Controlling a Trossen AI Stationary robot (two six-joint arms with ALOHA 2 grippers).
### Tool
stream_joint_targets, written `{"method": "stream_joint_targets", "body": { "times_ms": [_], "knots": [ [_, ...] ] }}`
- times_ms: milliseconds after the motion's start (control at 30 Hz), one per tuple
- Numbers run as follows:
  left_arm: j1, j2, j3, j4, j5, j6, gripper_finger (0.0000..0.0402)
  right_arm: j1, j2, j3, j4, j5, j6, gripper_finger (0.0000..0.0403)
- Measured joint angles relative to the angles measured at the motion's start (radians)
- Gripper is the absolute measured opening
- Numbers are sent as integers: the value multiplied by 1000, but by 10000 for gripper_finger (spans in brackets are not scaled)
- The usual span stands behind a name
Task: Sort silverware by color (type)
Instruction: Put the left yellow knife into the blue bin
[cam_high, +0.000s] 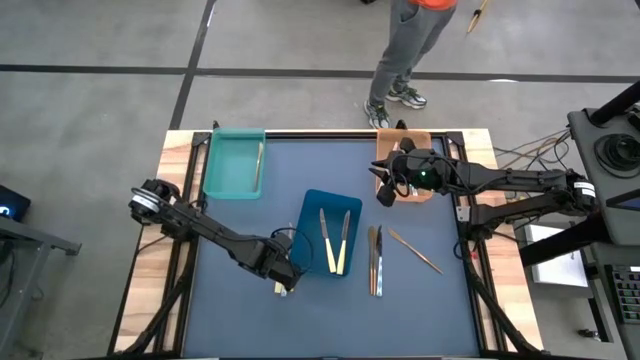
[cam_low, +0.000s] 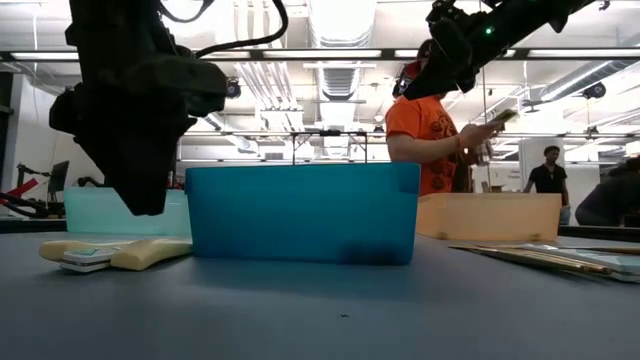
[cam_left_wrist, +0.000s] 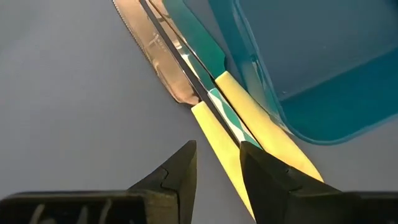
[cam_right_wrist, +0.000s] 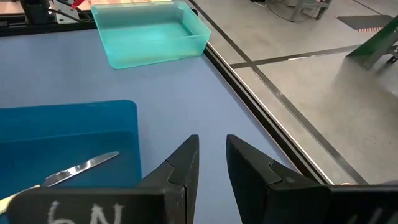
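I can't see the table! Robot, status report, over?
Left pincer open over a yellow-handled knife beside the blue tray. Right pincer empty above orange tray.

Three trays are sitting on the tabletop (cam_high: 240, 310): one teal tray (cam_high: 232, 165), one blue tray (cam_high: 330, 203) and one orange tray (cam_high: 385, 150). Two cream-handled utensils (cam_high: 334, 240) are lying in the blue tray, two cream-handled knives (cam_left_wrist: 214, 112) are lying just outside it, and about three slim utensils (cam_high: 390, 252) are resting on the bare mat.
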Motion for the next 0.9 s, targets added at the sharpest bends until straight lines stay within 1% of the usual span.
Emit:
{"method": "stream_joint_targets", "body": {
  "times_ms": [233, 400, 600, 900],
  "knots": [
    [-2, 3, -4, 7, -24, -4, 123, 0, 0, 0, 0, 0, 0, 73],
    [-7, 3, -27, 20, -24, -26, 123, 0, 0, 0, 0, 0, 0, 73],
    [-19, 3, -78, 110, -24, -48, 123, 0, 0, -1, 0, 0, 0, 72],
    [-21, 3, -102, 121, -26, -72, 123, 0, 0, -1, 0, 0, 0, 73]
  ]
}}
